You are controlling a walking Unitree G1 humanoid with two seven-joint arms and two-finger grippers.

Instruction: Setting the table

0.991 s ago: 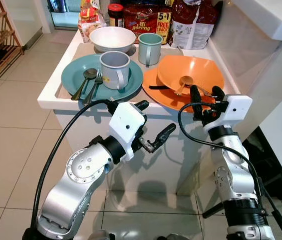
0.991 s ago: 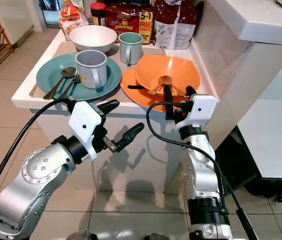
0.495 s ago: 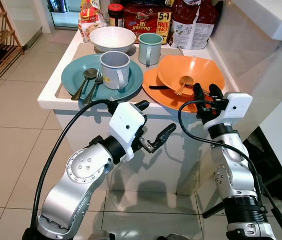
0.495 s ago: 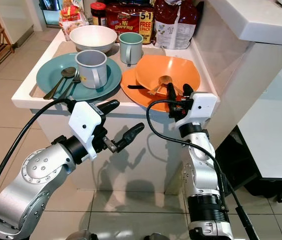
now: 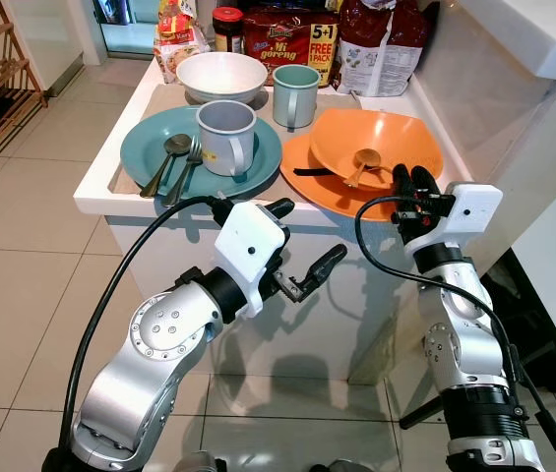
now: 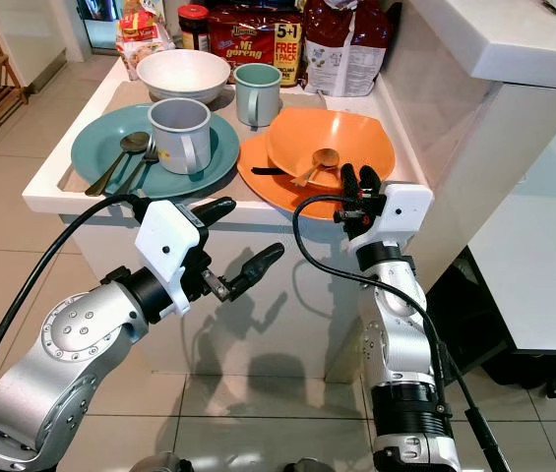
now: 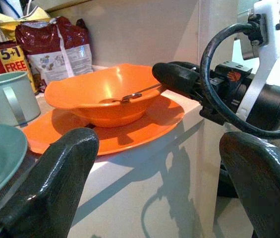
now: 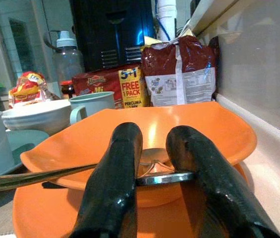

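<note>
The right gripper (image 5: 411,183) is covering the near rim of the orange bowl (image 5: 381,141), so whether its fingertips are touching the utensil handle (image 8: 162,178) lying there is hard to tell. At the top of the frame, the snack packets (image 5: 292,39) are being cut off by the edge, and most of their print is too small to read. The grey mug (image 5: 226,137) is hiding part of the teal plate (image 5: 150,147) at centre left, and the orange bowl is hiding much of the orange plate (image 5: 307,187) beneath it.
</note>
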